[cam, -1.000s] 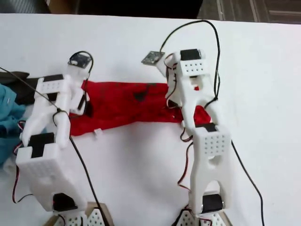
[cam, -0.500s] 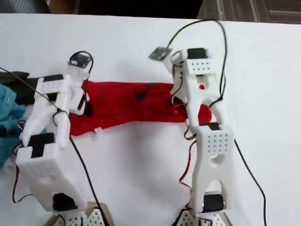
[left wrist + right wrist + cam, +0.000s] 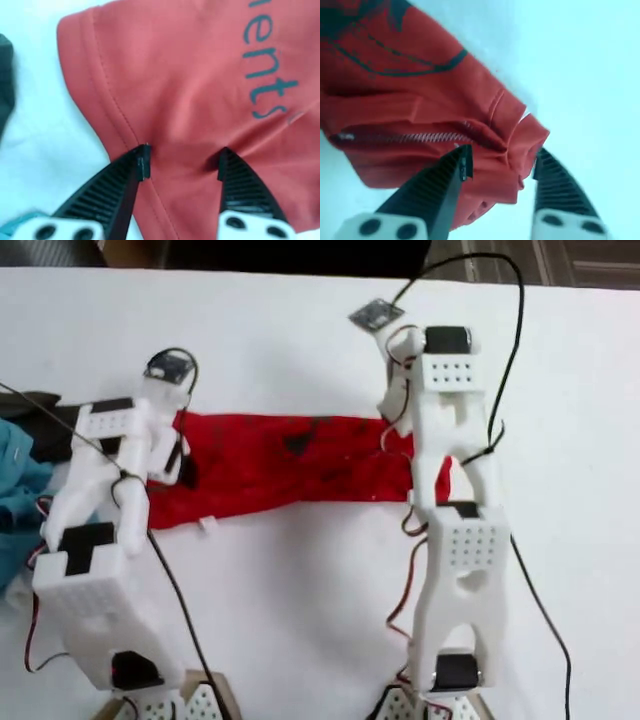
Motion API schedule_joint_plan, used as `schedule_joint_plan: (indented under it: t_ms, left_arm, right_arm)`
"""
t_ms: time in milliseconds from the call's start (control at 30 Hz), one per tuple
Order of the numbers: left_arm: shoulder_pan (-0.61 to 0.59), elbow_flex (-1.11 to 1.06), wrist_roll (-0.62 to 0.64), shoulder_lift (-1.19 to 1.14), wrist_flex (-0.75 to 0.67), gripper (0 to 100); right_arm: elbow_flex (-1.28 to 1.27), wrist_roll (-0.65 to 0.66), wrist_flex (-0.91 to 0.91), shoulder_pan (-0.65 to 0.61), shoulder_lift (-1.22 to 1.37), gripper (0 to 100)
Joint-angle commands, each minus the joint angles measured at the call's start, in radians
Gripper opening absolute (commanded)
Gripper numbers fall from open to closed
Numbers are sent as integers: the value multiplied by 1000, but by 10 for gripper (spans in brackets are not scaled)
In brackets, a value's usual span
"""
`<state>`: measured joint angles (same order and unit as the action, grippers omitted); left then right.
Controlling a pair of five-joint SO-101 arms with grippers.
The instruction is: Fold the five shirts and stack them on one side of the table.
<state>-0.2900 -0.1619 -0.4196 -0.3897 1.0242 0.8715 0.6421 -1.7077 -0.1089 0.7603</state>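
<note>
White table point(image 3: 300, 590) runs from edge to edge, with dark floor beyond its far side. Across the middle of it lies the red shirt point(image 3: 290, 465), folded into a long narrow band that stretches from one arm to the other. Its near edge is somewhat ragged, and dark print point(image 3: 297, 443) shows on the upper layer.

From where I stand, the left arm point(image 3: 100, 490) bends over the left end of the band. Its wrist view shows the left gripper point(image 3: 182, 164) with jaws spread wide, both tips set down on the red fabric just inside a stitched hem, with soft creases in the cloth between them. Blue-grey lettering point(image 3: 270, 75) runs across the shirt beyond the tips.

The right arm point(image 3: 455, 540) reaches over the right end of the shirt. The right gripper point(image 3: 501, 162) also has its jaws apart, straddling a bunched, rolled corner of red cloth point(image 3: 520, 135) with bare table past it. I cannot tell whether those tips touch the fabric.

At the left edge of the table, well apart from the right arm, a teal shirt point(image 3: 15, 480) lies crumpled, with a dark cloth point(image 3: 40, 420) just behind it. A black cable point(image 3: 175, 590) trails down alongside the left arm.
</note>
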Motion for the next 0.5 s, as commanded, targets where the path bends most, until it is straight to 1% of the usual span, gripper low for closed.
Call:
schedule_joint_plan:
  t_ms: [0,33,100,267,367,467]
  left_arm:
    - [14,-4,3,9,-28,239]
    - [14,-4,3,9,-28,239]
    - [14,-4,3,9,-29,239]
    - [14,-4,3,9,-31,239]
    - [14,-4,3,9,-31,239]
    - [14,-4,3,9,-31,239]
  right_arm:
    - [-144,-5,-10,18,-196,18]
    - [-213,-5,-10,19,-246,39]
    - [-365,8,-10,13,-348,15]
    - [-720,83,-4,-35,-559,21]
    - [-865,123,27,-84,-590,21]
    - [-964,124,147,-122,-588,21]
